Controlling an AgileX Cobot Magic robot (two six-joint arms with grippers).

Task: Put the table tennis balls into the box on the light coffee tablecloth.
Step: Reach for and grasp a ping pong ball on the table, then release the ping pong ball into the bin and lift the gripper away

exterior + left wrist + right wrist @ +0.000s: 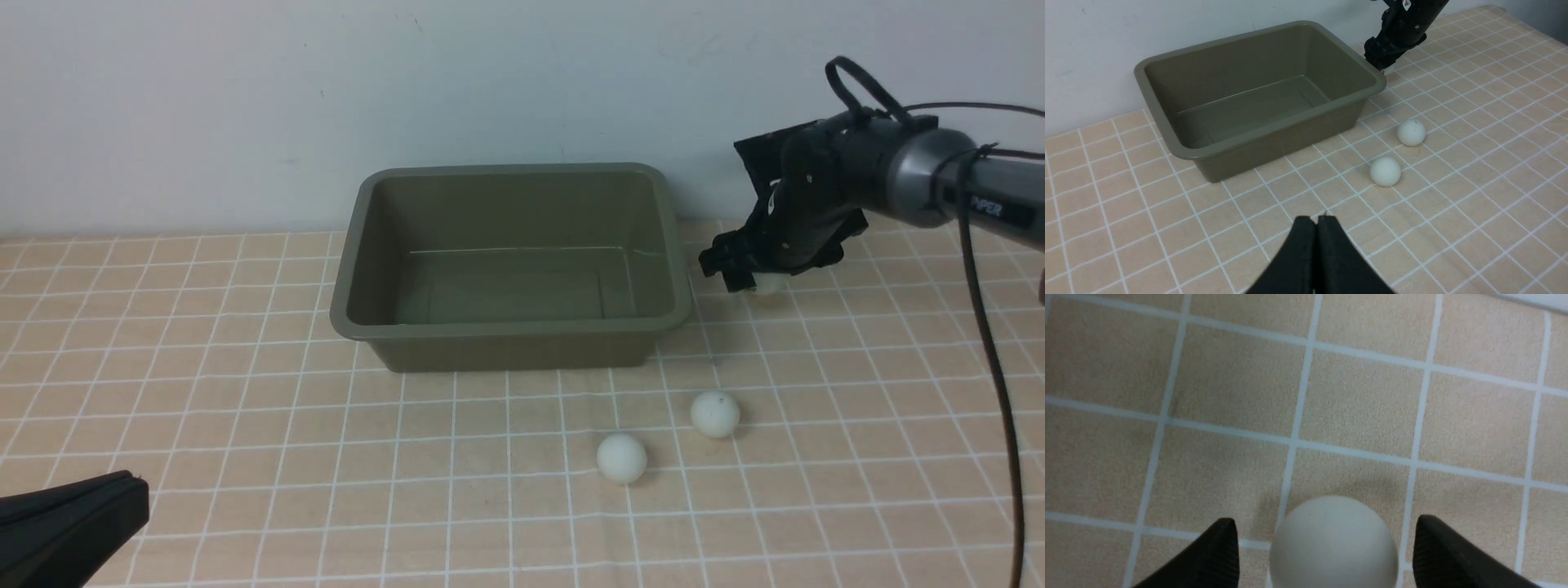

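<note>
step: pick-up of small matte white ball (1333, 543), on peach-tan gridded tablecloth (245, 425) near empty olive-green plastic box (510, 329). right hand (737, 273) released, straddling it. next: clench, lift over rim.

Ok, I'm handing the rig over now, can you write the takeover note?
Left gripper shut, empty, high at near left.
Right gripper open, straddling first ball right of the box, not yet gripping.
The box is empty, on the tablecloth.
Second ball and third ball lie on the cloth near its front right corner.
Done: none boxed. Left: all three visible balls.
</note>
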